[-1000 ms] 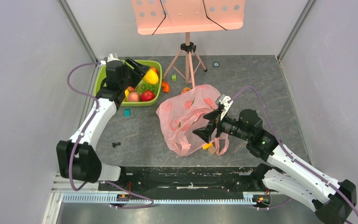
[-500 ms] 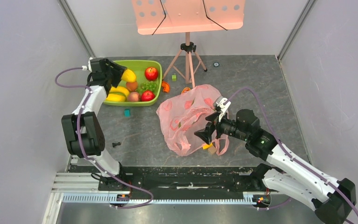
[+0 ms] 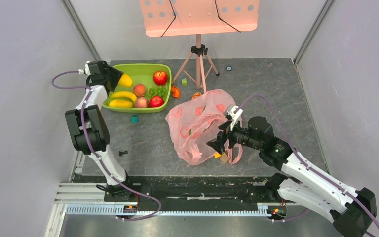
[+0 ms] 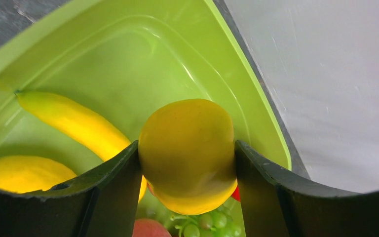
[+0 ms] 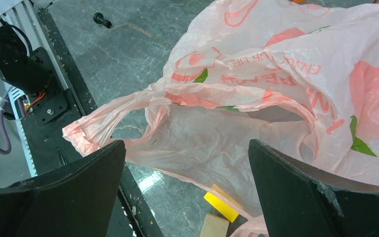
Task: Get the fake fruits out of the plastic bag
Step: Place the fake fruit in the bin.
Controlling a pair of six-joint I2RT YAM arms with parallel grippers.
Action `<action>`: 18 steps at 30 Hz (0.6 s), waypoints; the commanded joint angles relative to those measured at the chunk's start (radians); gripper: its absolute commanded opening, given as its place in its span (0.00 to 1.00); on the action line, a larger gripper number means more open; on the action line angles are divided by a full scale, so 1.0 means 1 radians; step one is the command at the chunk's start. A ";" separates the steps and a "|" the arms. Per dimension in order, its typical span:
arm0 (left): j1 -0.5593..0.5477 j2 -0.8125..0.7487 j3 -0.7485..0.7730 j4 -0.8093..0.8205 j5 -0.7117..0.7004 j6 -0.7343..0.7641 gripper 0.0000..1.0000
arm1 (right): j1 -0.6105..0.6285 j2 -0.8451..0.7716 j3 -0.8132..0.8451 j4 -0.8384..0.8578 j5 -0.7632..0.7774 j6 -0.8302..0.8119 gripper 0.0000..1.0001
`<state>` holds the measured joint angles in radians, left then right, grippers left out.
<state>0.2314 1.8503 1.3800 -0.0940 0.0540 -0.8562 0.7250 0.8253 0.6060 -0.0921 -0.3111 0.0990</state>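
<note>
L claw (image 4: 186, 170) is clenched on a yellow mango (image 4: 187, 138), one finger on each flank, held above the far-left corner of the green basin (image 3: 143, 69). It isn't set down yet. Already in the basin: bananas (image 3: 123, 94), two apples (image 3: 160, 77), two peaches (image 3: 139, 90), plus green grapes (image 3: 154, 92). R claw (image 5: 186, 148) is released, jaws spread wide, hovering at the mouth of the pink bag (image 5: 286, 74), which lies slumped on the worktop (image 3: 276, 89) mid-scene, close beside the basin. Wrist view looks into the mouth and shows no fruit, but the folds hide the far end, so can't tell if it's empty. A yellow cube (image 5: 220, 203) and a tan cube (image 5: 214, 225) sit just beside the near rim, outside the bag. Handling, as a guess: the fruits look hard, glossy and light, so prob. slippery. Grip across the widest part w/ moderate squeeze, since a pinch near an end could squirt it out. The bag is thin, limp film w/ no stiffness. It'll drag along w/ whatever touches it and collapse over its contents, so pinch a handle loop or the mouth rim to lift it open.
</note>
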 commanded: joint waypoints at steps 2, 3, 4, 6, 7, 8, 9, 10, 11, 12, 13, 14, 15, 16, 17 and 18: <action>0.013 0.068 0.080 0.063 0.005 0.075 0.25 | 0.005 -0.002 -0.010 0.011 0.029 -0.029 0.98; 0.013 0.076 0.089 0.062 0.006 0.077 0.25 | 0.005 0.001 -0.008 0.009 0.031 -0.029 0.98; 0.011 0.083 0.101 0.059 0.003 0.082 0.24 | 0.005 0.002 -0.009 0.008 0.033 -0.029 0.98; 0.005 0.099 0.128 0.039 -0.004 0.102 0.25 | 0.005 0.003 -0.010 0.009 0.038 -0.031 0.98; 0.003 0.102 0.139 0.028 -0.006 0.114 0.25 | 0.004 0.002 -0.012 0.010 0.042 -0.032 0.98; 0.001 0.104 0.142 0.027 -0.010 0.121 0.25 | 0.005 0.001 -0.012 0.011 0.043 -0.034 0.98; -0.003 0.105 0.142 0.026 -0.013 0.130 0.25 | 0.005 0.003 -0.012 0.012 0.045 -0.036 0.98; -0.007 0.105 0.144 0.028 -0.017 0.141 0.25 | 0.005 0.003 -0.012 0.014 0.046 -0.037 0.98; -0.010 0.106 0.147 0.028 -0.021 0.154 0.25 | 0.005 0.006 -0.012 0.015 0.046 -0.037 0.98; -0.017 0.108 0.153 0.027 -0.023 0.172 0.25 | 0.004 0.008 -0.011 0.015 0.045 -0.038 0.98; -0.024 0.109 0.159 0.023 -0.025 0.187 0.25 | 0.004 0.010 -0.011 0.014 0.043 -0.038 0.98; -0.032 0.111 0.169 0.019 -0.030 0.211 0.25 | 0.005 0.012 -0.012 0.013 0.042 -0.038 0.98; -0.044 0.110 0.182 0.011 -0.037 0.237 0.25 | 0.005 0.012 -0.013 0.014 0.041 -0.039 0.98; -0.059 0.112 0.194 0.005 -0.050 0.261 0.25 | 0.005 0.012 -0.016 0.014 0.039 -0.040 0.98; -0.071 0.113 0.209 0.000 -0.065 0.289 0.25 | 0.005 0.012 -0.017 0.014 0.040 -0.040 0.98; -0.086 0.119 0.227 -0.012 -0.090 0.311 0.25 | 0.005 0.013 -0.017 0.013 0.039 -0.042 0.98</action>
<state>0.1982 1.9568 1.5146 -0.1047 0.0353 -0.6968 0.7250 0.8364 0.5938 -0.0963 -0.2798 0.0765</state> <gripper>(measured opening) 0.695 0.979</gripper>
